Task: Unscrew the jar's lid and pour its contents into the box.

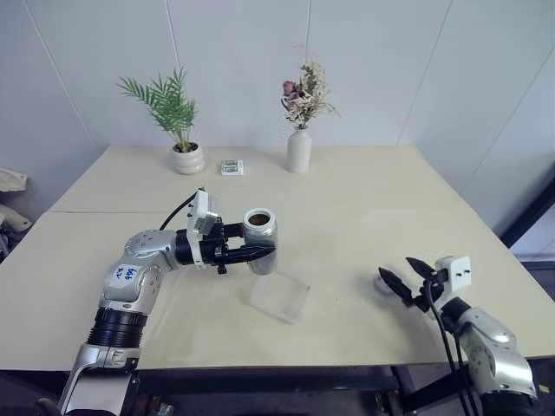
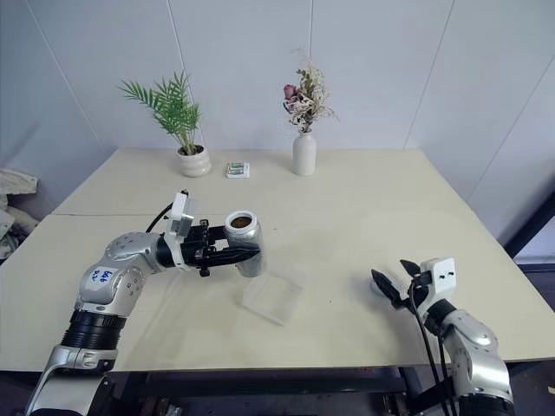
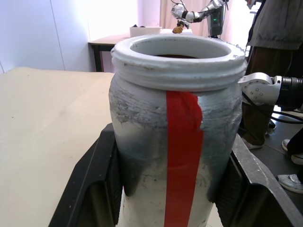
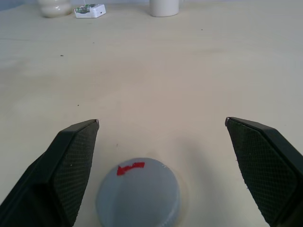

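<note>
My left gripper (image 1: 260,252) clamps the open jar (image 1: 261,240) upright beside the box (image 1: 279,296); my right gripper (image 4: 161,142) stands spread over the lid (image 4: 138,191) near the table's (image 1: 364,199) right edge. Tipping too fast or off-line could scatter the contents (image 1: 258,219) past the shallow rim.

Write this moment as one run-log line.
left gripper: shut on jar, upright, open | right gripper: open, lid on table | box: not yet filled

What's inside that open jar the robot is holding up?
Something brown shows through the jar's open mouth, held by the left gripper. How full it is stays hidden behind the jar's wall.
</note>
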Robot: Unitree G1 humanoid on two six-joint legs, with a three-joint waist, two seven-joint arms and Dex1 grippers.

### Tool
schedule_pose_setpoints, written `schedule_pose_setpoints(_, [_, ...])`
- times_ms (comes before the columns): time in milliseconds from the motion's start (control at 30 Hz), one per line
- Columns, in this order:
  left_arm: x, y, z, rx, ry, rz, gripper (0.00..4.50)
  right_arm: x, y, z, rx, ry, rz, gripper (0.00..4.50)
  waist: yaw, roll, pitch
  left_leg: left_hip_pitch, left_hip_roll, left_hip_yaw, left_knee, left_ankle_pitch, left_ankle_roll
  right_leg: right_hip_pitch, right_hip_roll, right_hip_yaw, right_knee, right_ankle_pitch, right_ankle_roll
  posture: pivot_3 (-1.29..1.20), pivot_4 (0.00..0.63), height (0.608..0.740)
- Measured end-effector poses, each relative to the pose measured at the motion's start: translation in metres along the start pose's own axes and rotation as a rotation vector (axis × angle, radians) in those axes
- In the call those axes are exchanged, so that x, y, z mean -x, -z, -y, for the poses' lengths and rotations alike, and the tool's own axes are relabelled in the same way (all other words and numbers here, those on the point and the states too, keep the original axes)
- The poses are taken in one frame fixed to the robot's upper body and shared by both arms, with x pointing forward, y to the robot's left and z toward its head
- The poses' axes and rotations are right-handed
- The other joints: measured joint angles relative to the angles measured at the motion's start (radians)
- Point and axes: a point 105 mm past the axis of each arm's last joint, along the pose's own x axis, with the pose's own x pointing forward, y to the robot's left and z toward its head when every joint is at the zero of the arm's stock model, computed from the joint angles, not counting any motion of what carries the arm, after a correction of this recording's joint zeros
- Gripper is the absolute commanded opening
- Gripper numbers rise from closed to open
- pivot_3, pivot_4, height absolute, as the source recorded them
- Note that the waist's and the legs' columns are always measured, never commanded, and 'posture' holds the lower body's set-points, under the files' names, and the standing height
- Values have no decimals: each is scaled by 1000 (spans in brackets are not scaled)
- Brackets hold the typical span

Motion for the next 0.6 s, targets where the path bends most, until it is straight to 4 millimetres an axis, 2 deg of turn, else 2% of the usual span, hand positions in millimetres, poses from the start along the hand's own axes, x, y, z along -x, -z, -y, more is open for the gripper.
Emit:
schedule_pose_setpoints(100, [0,0,0,-2,-3,0,2067,3,-8,3,21,-17,2,4465,-1,0,0,0,0,0,0,0,0,0,0,0,0,0,0,0,150,740])
schedule_pose_setpoints(233, [0,0,-4,7,-31,2,2067,8,-33,-10,85,-119,16,4465,0,0,0,0,0,0,0,0,0,0,0,1,0,0,0,0,150,740])
schedule_pose_setpoints(433, [6,1,-8,7,-59,-36,2067,25,-96,-60,241,-407,14,4465,0,0,0,0,1,1,1,0,0,-1,1,1,0,0,1,0,150,740])
schedule_pose_setpoints(600, [15,2,-16,11,-98,-84,2067,50,-116,-82,279,-546,-56,4465,8,-1,0,-1,1,1,1,-1,1,0,1,1,-3,-2,-3,0,150,740])
